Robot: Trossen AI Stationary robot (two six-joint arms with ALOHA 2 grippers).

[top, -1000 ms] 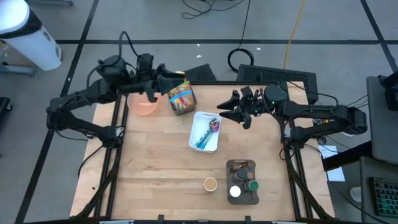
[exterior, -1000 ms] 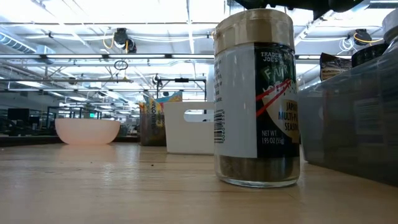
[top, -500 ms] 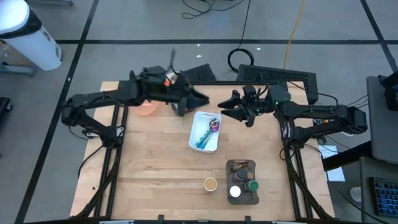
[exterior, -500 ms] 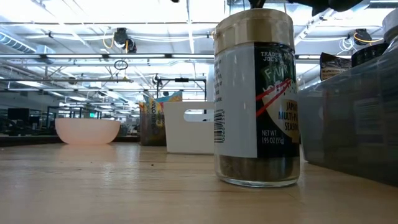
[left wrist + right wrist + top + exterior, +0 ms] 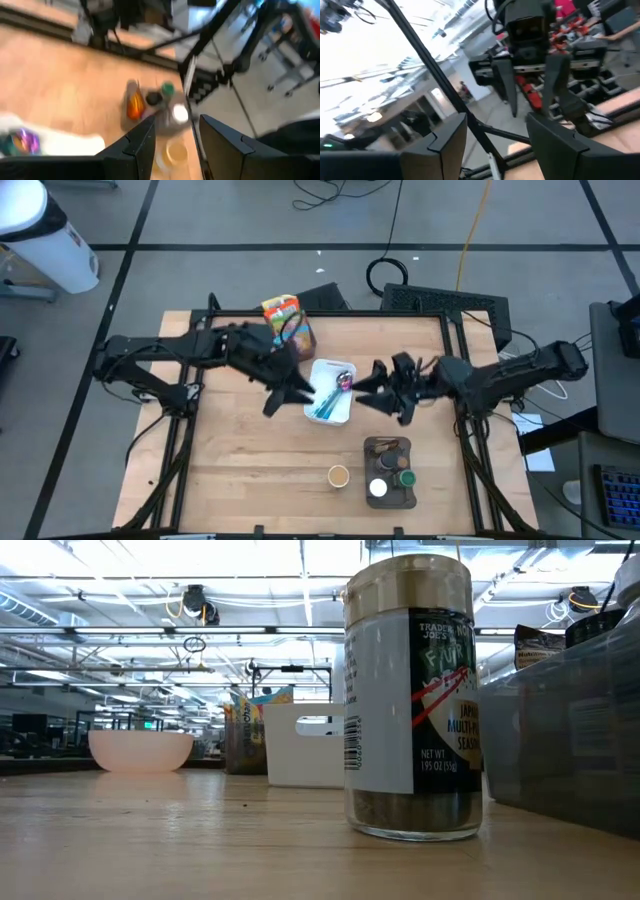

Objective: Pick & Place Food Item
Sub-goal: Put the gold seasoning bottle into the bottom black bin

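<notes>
A colourful snack bag (image 5: 284, 322) stands upright near the table's far edge; it also shows in the low view (image 5: 250, 730). A white tray (image 5: 330, 402) at mid-table holds blue utensils and a purple wrapped item (image 5: 345, 380). My left gripper (image 5: 288, 395) is open and empty, just left of the tray. My right gripper (image 5: 368, 393) is open and empty, just right of the tray, facing the left one. The left wrist view (image 5: 175, 150) and the right wrist view (image 5: 495, 150) both show a wide gap between the fingers.
A grey caddy (image 5: 390, 476) with spice bottles stands near the table's near edge, with a seasoning jar (image 5: 338, 476) left of it. A pale pink bowl (image 5: 140, 750) shows in the low view, hidden under the left arm from above. Bare wood lies at the near left.
My left gripper has swung from the far edge, beside the snack bag, toward the near edge and right, ending by the tray's left side. My right gripper has gone toward the near edge, to the tray's right side. The snack bag stands uncovered again.
</notes>
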